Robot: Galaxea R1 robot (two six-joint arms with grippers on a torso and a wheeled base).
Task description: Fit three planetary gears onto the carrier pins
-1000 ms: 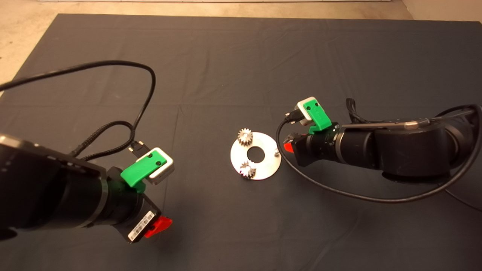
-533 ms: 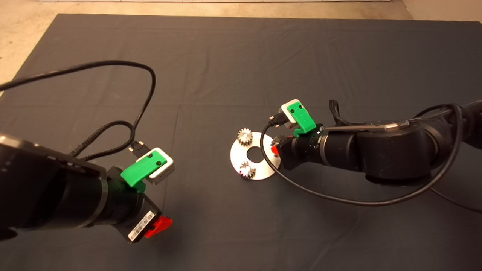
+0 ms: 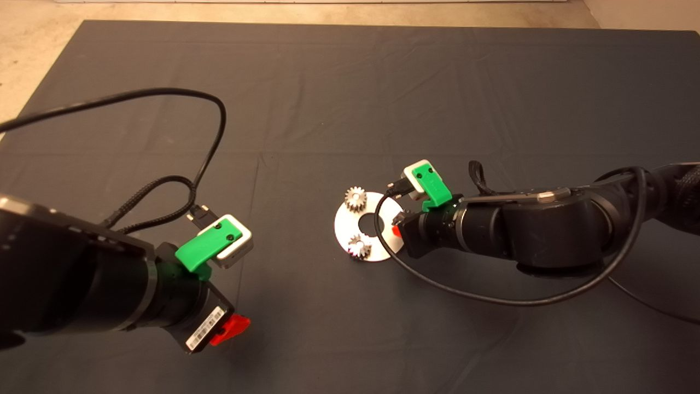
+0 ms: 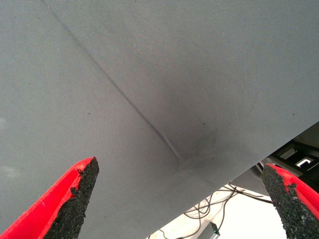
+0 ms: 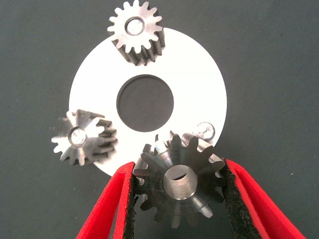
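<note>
Right gripper (image 5: 178,199) clamps third gear (image 5: 178,181) just beside bare pin (image 5: 204,129) on disc (image 5: 199,84). Two gears (image 5: 135,37) seated. Left gripper (image 4: 182,199) parked, fingers spread.

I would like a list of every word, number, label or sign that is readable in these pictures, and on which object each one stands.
No text can be read in any view.
White barcode sticker on the left arm's wrist, beside the left pincer: print too small to read.
Gears, disc and right pincer: no markings visible.
</note>
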